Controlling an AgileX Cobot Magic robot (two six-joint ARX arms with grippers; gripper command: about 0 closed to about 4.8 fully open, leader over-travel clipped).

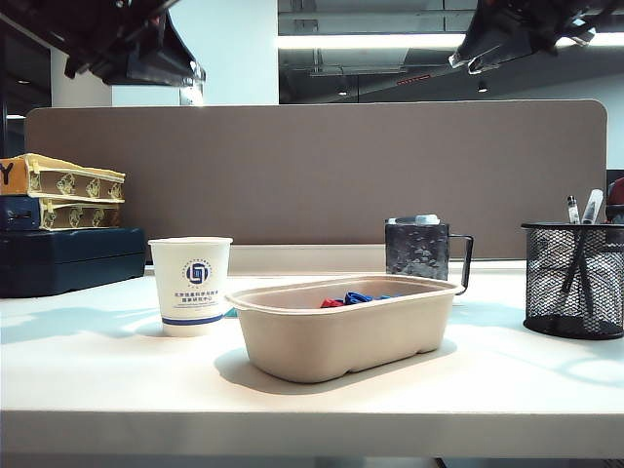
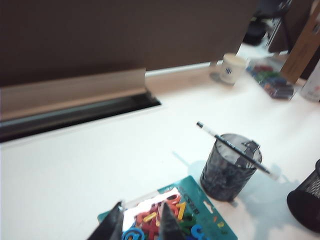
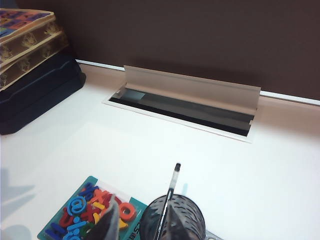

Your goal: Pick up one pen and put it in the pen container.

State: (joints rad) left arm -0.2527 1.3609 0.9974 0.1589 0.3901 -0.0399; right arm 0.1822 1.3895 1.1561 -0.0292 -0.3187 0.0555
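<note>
Nearest me sat a beige oval pulp tray (image 1: 341, 336) on the white tabletop (image 1: 117, 380) | black wire-mesh pen container (image 1: 573, 281) far right, pens inside | left pincer (image 2: 140, 220) apart, empty, over the letter card | right pincer (image 3: 137, 222) apart, empty, above the mottled mug (image 3: 172, 220) bearing a pen (image 3: 169, 197).

Open-plan office workstation. White desk (image 1: 107, 380) backed by a grey-brown fabric partition screen (image 1: 312, 166) along its far edge. Cable-management slot (image 3: 182, 107) cut into the desk at the foot of the screen, its hinged flap raised. Overhead at 12 o'clock: exposed ceiling services and a fluorescent strip light (image 1: 370, 41). Desk clutter fits an office: black mesh pen container (image 1: 573, 280) at 3 o'clock holding pens, branded paper cup (image 1: 190, 286) at 9 o'clock, dark mug (image 1: 421, 249), stacked boxes (image 1: 63, 190) on a dark case (image 1: 68, 258) at far left. A neighbouring desk with another paper cup (image 2: 232, 67) shows in the left wrist view.
</note>
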